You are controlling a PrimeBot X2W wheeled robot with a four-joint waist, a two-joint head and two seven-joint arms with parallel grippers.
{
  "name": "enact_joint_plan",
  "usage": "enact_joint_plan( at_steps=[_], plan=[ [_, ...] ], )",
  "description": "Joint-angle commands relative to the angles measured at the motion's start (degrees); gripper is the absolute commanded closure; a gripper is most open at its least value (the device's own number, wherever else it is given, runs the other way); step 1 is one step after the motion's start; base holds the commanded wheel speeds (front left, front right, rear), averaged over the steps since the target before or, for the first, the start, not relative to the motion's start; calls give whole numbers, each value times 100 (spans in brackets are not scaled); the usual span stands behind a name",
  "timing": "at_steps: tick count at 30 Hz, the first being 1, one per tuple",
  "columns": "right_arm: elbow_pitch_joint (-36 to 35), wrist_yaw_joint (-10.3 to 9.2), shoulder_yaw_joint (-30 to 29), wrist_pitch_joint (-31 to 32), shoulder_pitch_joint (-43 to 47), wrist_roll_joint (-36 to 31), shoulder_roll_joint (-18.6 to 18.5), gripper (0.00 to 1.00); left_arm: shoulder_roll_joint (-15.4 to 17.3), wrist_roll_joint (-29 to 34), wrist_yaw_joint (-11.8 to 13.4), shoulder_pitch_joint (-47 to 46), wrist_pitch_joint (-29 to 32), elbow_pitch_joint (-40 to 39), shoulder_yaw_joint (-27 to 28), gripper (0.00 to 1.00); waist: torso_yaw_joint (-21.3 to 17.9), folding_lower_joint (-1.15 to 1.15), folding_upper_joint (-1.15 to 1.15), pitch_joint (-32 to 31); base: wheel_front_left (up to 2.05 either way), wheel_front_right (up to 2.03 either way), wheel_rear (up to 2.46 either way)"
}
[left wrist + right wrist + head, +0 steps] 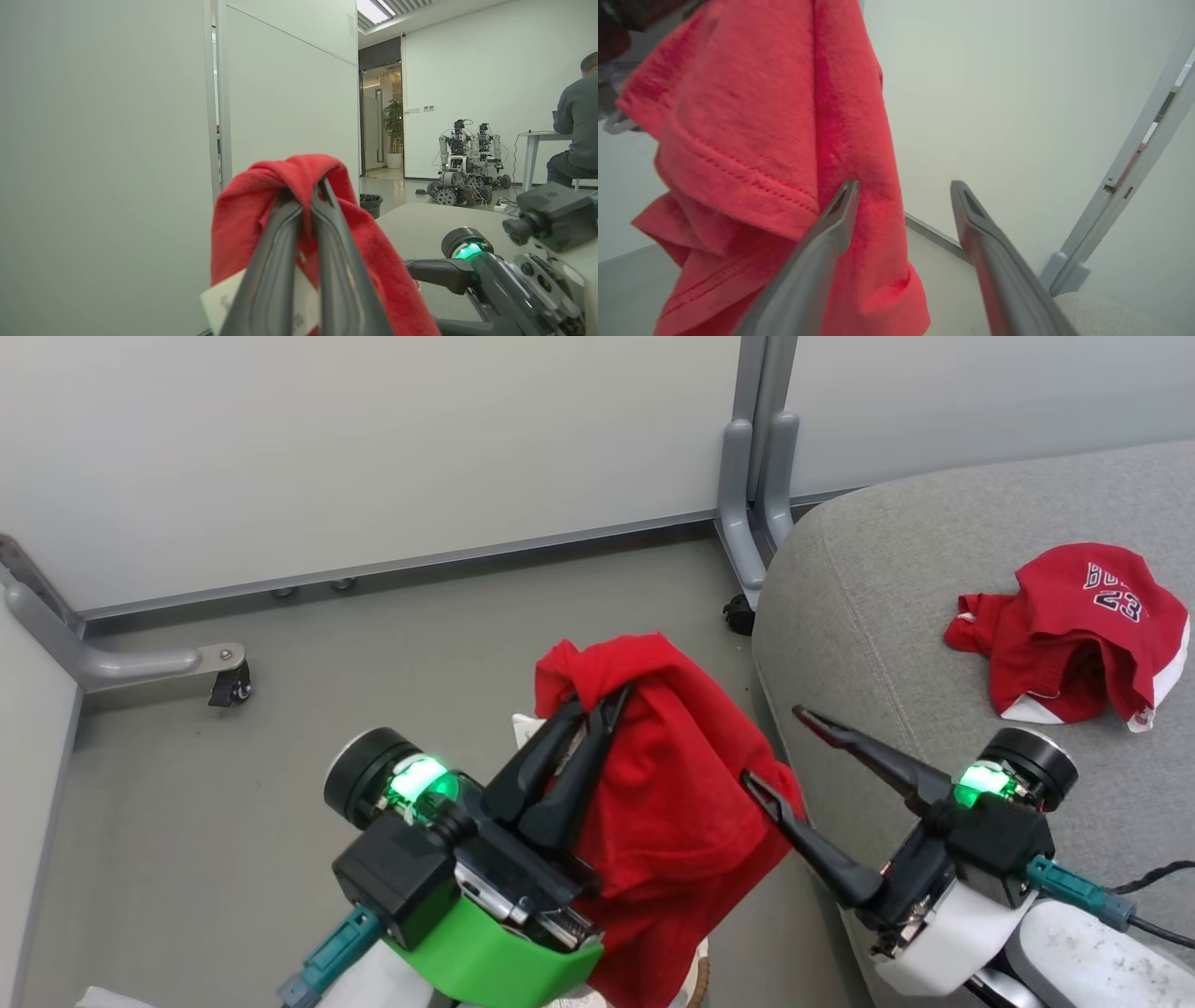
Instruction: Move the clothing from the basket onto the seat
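Left gripper clamped on soft bright red fabric garment, which hangs just left of the large grey upholstered seat. Right gripper has its fingers spread apart, one finger at the garment's right edge. Second red jersey with white trim lies on the seat, far right.

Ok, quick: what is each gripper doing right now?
The left gripper is closed, holding the soft bright red fabric garment, which hangs from it.
The right gripper is open beside that garment, holding nothing.

Scene was viewed downward from the head; the red garment was caught close-up by both wrist cams.
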Motion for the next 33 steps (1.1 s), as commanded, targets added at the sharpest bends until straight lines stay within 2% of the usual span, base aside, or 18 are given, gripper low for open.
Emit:
enact_joint_plan(
  at_steps=[1, 7, 11, 17, 21, 25, 33],
  plan=[
    [-15, -2, 248, -2, -177, 70, -202, 0, 36, 63, -21, -120, -4, -2, -25, 100, 7, 0, 0, 10, 0, 0, 0],
    [82, -3, 1443, -2, -1052, 323, -980, 0, 109, 108, -21, -207, -3, -13, -305, 100, 79, 0, 0, 36, 0, 0, 0],
    [232, -3, 2145, -2, -1653, 586, -1301, 0, 157, 141, -21, -281, -3, -22, -508, 100, 155, 0, 0, 61, 0, 0, 0],
    [365, -3, 2939, -2, -2466, 889, -1569, 0, 209, 228, -22, -385, -3, 8, -788, 100, 236, 0, 0, 97, 0, 0, 0],
    [415, -3, 3452, -2, -2875, 895, -1639, 0, 232, 230, -22, -414, -3, 18, -895, 100, 277, 0, 0, 102, 0, 0, 0],
    [409, -3, 3623, -1, -3015, 841, -1549, 0, 226, 209, -22, -453, -3, 8, -941, 100, 316, 0, 0, 97, 0, 0, 0],
    [242, -5, 3629, -1, -2199, 291, -1309, 0, 195, 174, -22, -433, -3, 19, -987, 100, 422, 0, 0, 57, 0, 0, 0]
  ],
)
